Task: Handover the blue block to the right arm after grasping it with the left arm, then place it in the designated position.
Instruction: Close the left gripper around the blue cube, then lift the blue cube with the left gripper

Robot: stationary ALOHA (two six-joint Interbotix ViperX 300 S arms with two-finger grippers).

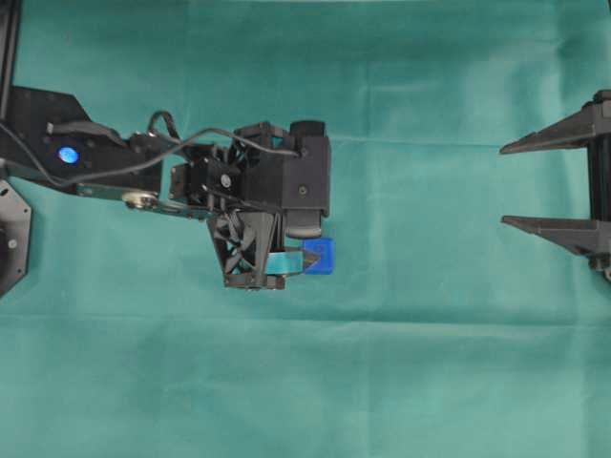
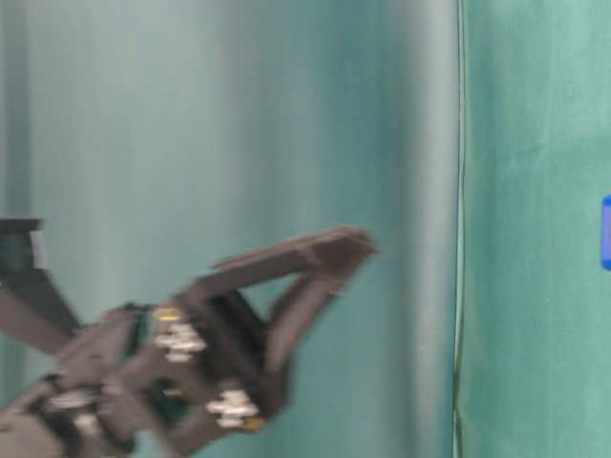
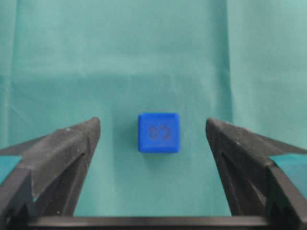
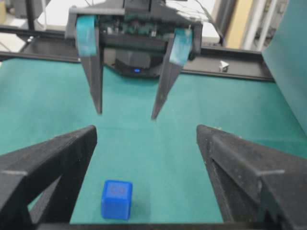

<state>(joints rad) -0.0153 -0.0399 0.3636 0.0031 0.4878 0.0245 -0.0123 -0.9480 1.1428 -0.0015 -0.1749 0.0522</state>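
You have no containers on the table [image 1: 401, 382]; its green cloth carries only the blue block [image 1: 321, 256], which sits near the middle of the table, a little toward the left edge in the overhead view.

Your left gripper [image 3: 153, 129] stands wide open. In the left wrist view the block lies on the cloth between the two fingers, apart from both, with cloth showing on each side of it. A faint dark mark shows on its upper face. The teal tape bands sit farther back on the fingers [image 3: 72, 148]. The claw holds nothing and touches nothing.

From overhead, your left arm [image 1: 191, 172] reaches in from the table's left edge and its wrist bends downward over the block, covering part of it; only the block's right portion shows past the gripper [image 1: 296, 260].

Your right gripper [image 1: 511, 184] is also fully spread and empty. Its plain black fingers [image 1: 554, 134] enter from the right edge, level and pointing toward the middle of the table, well apart from the block. In the right wrist view the block [image 4: 116, 199] lies low between the near fingers, and the left gripper [image 4: 127, 115] hangs beyond it, tips pointing down.

The table-level view is blurred; the block [image 2: 605, 232] shows only as a sliver at its right border.
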